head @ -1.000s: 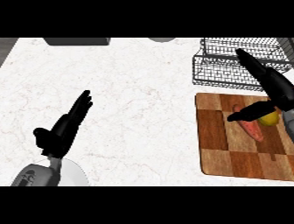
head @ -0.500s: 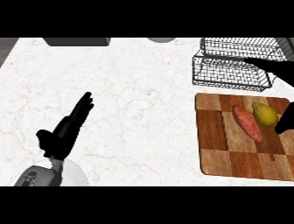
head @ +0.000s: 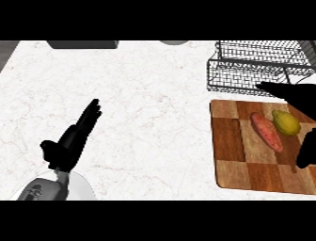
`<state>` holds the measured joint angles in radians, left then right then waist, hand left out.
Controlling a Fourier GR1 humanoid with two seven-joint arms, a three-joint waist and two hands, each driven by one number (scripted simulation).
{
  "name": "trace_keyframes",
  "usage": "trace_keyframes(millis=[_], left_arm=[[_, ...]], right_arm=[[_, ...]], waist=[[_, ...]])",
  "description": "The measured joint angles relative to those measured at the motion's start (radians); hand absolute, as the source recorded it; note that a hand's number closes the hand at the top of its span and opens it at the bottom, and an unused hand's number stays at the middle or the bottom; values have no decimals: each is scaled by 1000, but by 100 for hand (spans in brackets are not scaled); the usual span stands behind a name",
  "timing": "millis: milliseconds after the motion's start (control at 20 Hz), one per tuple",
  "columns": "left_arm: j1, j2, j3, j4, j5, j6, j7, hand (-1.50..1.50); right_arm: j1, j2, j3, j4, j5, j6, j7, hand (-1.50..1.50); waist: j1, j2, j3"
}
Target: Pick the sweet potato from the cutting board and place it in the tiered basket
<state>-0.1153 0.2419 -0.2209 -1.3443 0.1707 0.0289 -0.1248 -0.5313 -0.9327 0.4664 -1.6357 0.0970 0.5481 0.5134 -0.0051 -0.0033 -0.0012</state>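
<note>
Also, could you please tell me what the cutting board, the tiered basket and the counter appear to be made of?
The cutting board looks like wood: checkered brown blocks with grain. The tiered basket seems to be dark metal wire, an open grid. The counter looks like white marble or similar stone, faintly veined.

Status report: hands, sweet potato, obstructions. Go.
Right hand open above cutting board, holding nothing. Left hand open, resting. Sweet potato on board beside a yellow fruit. Tiered basket beyond.

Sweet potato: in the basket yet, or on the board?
On the board: the sweet potato lies on the cutting board beside a yellow fruit.
</note>
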Motion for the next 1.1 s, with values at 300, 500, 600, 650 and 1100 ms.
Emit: trace_keyframes(millis=[300, 500, 600, 650, 1100], left_arm=[[-10, -15, 15, -13, -11, -4, 29, 0], [8, -23, 19, -12, -27, -16, 11, 0], [15, -26, 26, -13, -33, -22, 11, 0], [4, -27, 37, 4, -33, -31, 6, 0], [4, -50, 67, 7, -62, -60, 6, 0]], right_arm=[[76, 51, -28, -13, 152, -55, 33, -150], [99, 101, -28, 21, 233, -35, 71, -150], [118, 130, -40, 43, 267, -28, 64, -150], [130, 138, -51, 49, 279, -20, 54, -150], [151, 263, -105, 246, 466, -64, -91, -150]], waist=[[4, 2, 1], [7, 3, 1], [7, 3, 1], [7, 3, 1], [9, 4, 1]])
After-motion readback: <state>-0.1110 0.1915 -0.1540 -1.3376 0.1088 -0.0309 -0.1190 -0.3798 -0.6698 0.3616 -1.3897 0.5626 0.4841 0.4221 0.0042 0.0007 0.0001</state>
